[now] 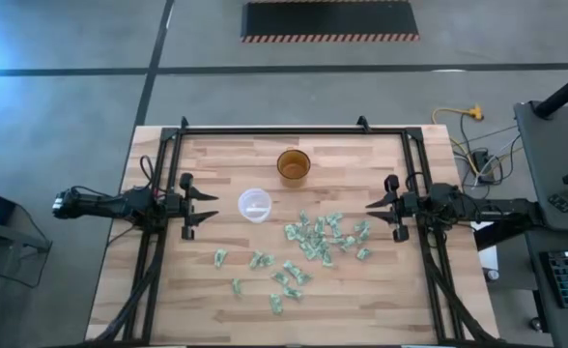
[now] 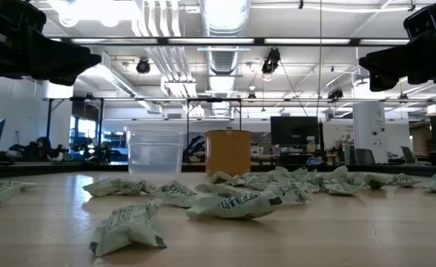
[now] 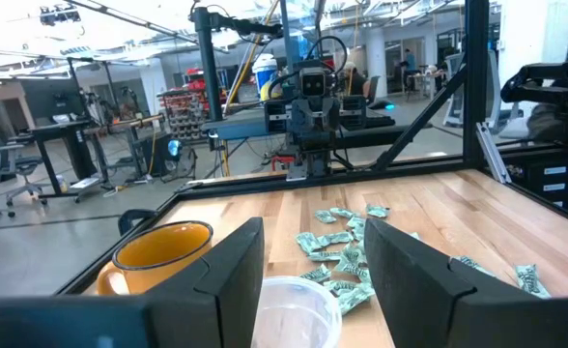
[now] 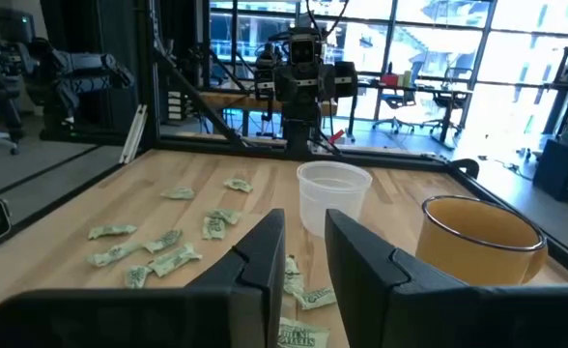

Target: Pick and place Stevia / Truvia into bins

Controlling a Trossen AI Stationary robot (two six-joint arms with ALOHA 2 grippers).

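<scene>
Several pale green and white Stevia sachets [image 1: 321,238] lie flat and scattered on the wooden table, with more toward the near edge [image 1: 282,278]; they also show in the low view [image 2: 233,202]. The translucent whitish cup [image 1: 254,204] stands upright left of them, and the amber cup [image 1: 293,166] stands farther back. My left gripper [image 1: 205,206] [image 3: 313,261] hovers open just left of the translucent cup [image 3: 294,307]. My right gripper [image 1: 374,207] [image 4: 305,246] hovers open to the right of the sachet pile [image 4: 158,246]. Both hold nothing.
A black metal frame [image 1: 294,130] runs around the table's far, left and right sides. The amber cup [image 2: 228,152] and the translucent cup [image 2: 156,152] stand side by side in the low view. Bare wood [image 1: 216,309] lies near the front left corner.
</scene>
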